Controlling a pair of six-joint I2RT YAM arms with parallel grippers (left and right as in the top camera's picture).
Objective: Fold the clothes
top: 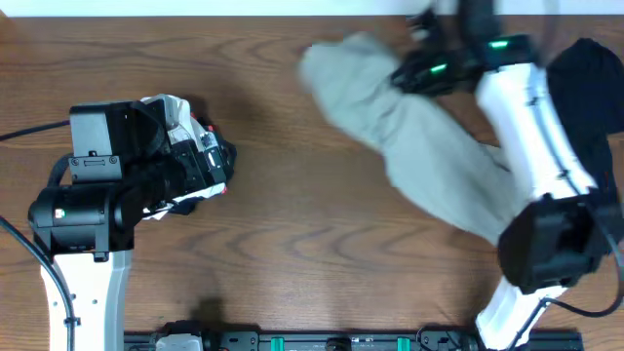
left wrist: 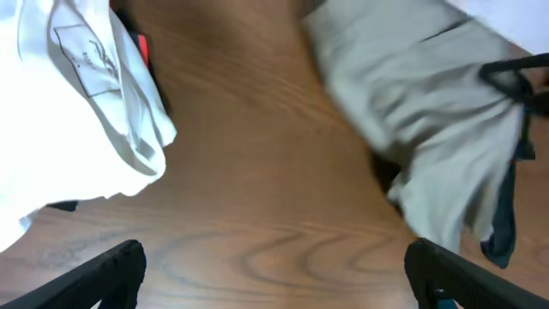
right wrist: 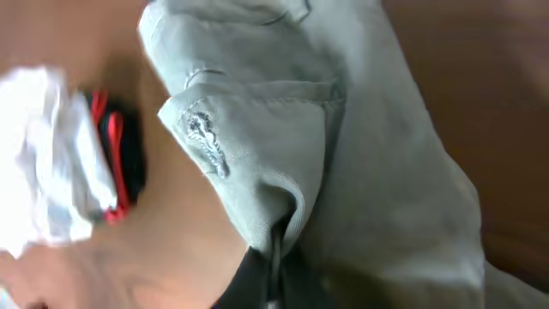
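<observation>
1. Seeing the shorts (top: 419,146) held partly off the table (top: 292,244) by the right gripper, over on the right side, slanting from the back middle down to the front right.
2. Seeing the top (top: 174,109) lying on the left side of the table, partly under the left arm, well apart from the shorts.
3. Seeing bare table lying between the top and the shorts.
4. Seeing the left gripper (left wrist: 274,262) hanging just beside the top, facing the shorts.
5. Seeing the right gripper (right wrist: 273,270) sitting at the back end of the shorts, touching the cloth.
6. Seeing another garment (top: 590,88) lying at the far right edge, with the right arm reaching between it and the shorts.
</observation>
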